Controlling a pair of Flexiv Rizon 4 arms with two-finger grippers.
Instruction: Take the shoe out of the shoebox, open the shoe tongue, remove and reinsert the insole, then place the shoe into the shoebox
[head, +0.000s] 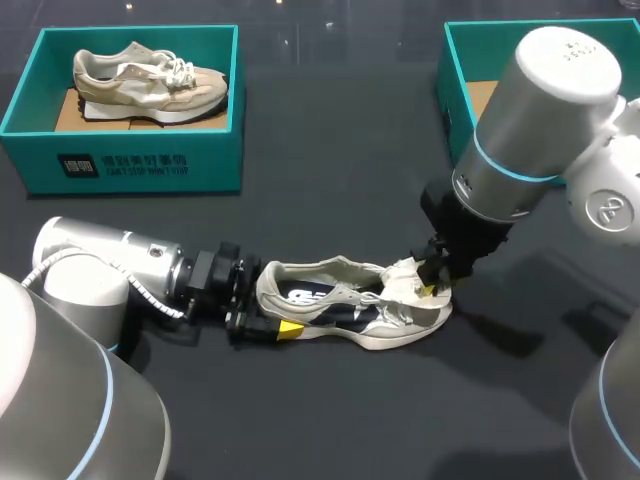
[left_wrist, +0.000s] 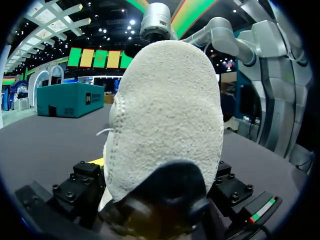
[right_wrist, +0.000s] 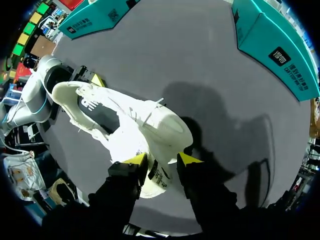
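While the shoe (head: 350, 305) is lying on the table (head: 330, 150) between both arms | left gripper (head: 270, 308) is clamping its heel from two sides | right gripper (right_wrist: 161, 160) is pinching its front at the tongue, tips standing narrowly apart | count: two shoes, the second shoe (head: 150, 82) sitting in the left shoebox (head: 130, 165); two teal boxes, the right shoebox (head: 455, 70) showing partly behind the right arm

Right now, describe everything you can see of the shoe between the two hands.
The shoe is a cream sneaker of suede-like fabric with white laces and a dark printed insole. It rests on the dark table, sole down. The left hand clamps its heel; the right hand grips the raised tongue.
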